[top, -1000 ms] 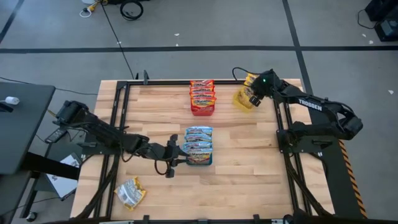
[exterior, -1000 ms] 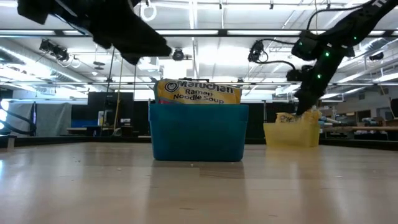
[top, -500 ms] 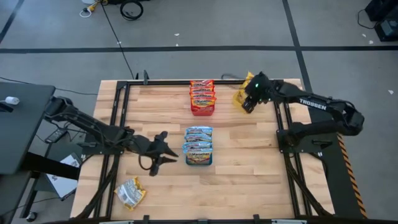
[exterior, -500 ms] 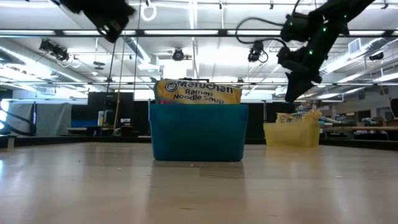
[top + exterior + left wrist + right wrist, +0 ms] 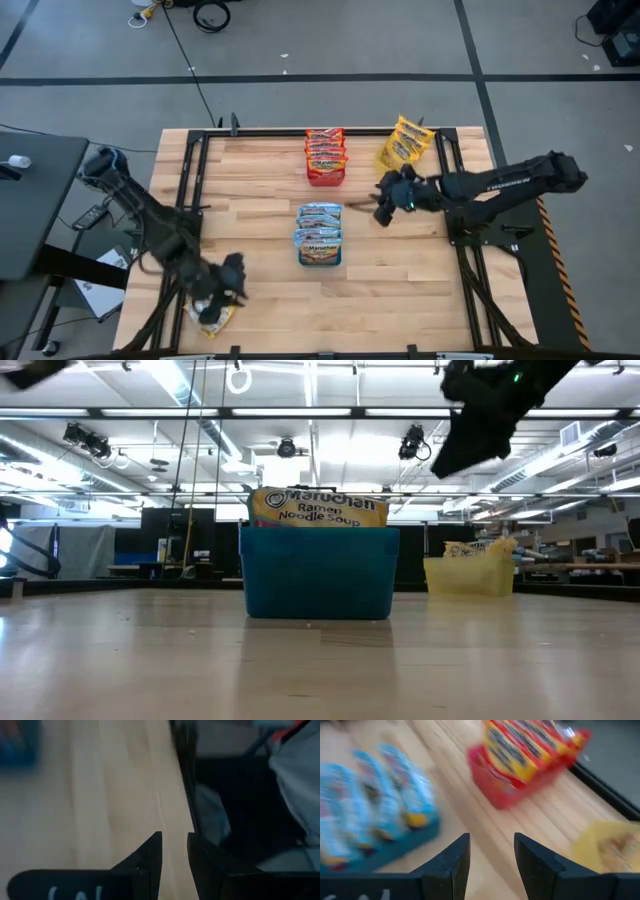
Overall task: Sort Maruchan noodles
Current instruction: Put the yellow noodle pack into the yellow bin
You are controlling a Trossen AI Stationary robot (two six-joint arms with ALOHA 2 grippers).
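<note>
Lying loose near the table corner, a crinkly yellow-silver noodle packet (image 5: pixel 208 310) sits under the left pincer (image 5: pixel 226 285), fingers slightly spread.

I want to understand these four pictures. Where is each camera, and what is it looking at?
High view: above the table, looking straight down; both arms show.
Low view: at tabletop height, facing the blue tray; the right arm overhead.
Left wrist view: on the left arm, facing the table edge; its open fingers show.
Right wrist view: on the right arm, facing the blue and red tray; open fingers.
High, low and right wrist views share the blue tray.
</note>
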